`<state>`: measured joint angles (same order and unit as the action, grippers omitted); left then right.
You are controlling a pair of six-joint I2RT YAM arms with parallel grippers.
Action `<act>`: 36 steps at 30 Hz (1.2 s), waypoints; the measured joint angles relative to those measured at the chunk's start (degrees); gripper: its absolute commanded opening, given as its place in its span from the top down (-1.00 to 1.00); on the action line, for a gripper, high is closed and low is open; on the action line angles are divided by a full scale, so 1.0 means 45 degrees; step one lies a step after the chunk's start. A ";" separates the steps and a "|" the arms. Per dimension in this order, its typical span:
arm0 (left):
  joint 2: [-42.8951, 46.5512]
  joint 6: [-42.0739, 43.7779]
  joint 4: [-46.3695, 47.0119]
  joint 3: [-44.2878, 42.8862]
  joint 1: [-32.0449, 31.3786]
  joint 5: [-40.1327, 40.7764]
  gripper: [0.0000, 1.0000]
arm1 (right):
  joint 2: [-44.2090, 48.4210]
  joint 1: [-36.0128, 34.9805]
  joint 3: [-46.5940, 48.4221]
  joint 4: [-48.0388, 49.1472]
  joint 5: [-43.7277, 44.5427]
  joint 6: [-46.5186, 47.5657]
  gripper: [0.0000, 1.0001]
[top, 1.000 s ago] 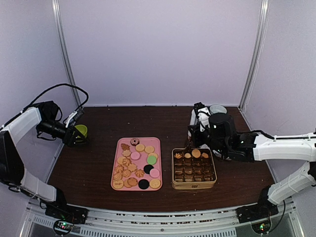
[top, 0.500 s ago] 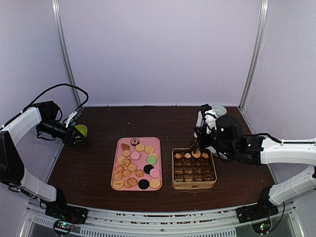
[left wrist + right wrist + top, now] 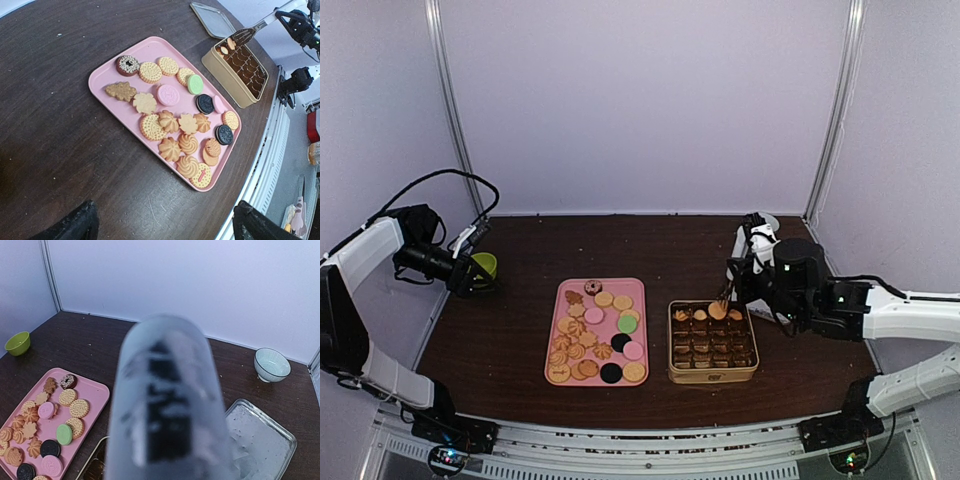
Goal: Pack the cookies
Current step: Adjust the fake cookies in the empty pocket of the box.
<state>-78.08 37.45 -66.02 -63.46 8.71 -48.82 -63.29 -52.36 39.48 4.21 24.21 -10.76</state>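
Many cookies (image 3: 592,335) lie on a pink tray (image 3: 638,290): tan round and flower-shaped ones, plus pink, black and green discs. They also show in the left wrist view (image 3: 172,125). A gold tin (image 3: 712,375) with brown compartments stands right of the tray, with a few cookies (image 3: 717,311) in its back row. My right gripper (image 3: 748,262) is shut on metal tongs (image 3: 728,290), whose tips hang over the tin's back row. The blurred tongs (image 3: 165,405) fill the right wrist view. My left gripper (image 3: 165,230) is open and empty, far left.
A green bowl (image 3: 485,265) sits by the left gripper. A white-blue bowl (image 3: 271,364) stands at the back right. The tin's silver lid (image 3: 260,440) lies behind the tin. The table's front edge (image 3: 260,165) runs close to the tray.
My right arm has drawn to the right, and the tongs' tips have shifted right along the tin's back row. The left arm has not moved.
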 measured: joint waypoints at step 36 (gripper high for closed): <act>0.0199 0.0034 -0.0015 0.0000 0.0044 0.0049 -0.94 | -0.2244 -0.1831 0.1666 0.1214 0.1622 0.0107 0.49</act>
<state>-77.19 37.60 -66.08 -63.46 8.91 -48.60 -73.38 -60.60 46.98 9.67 31.51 -10.28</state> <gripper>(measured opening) 0.969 0.256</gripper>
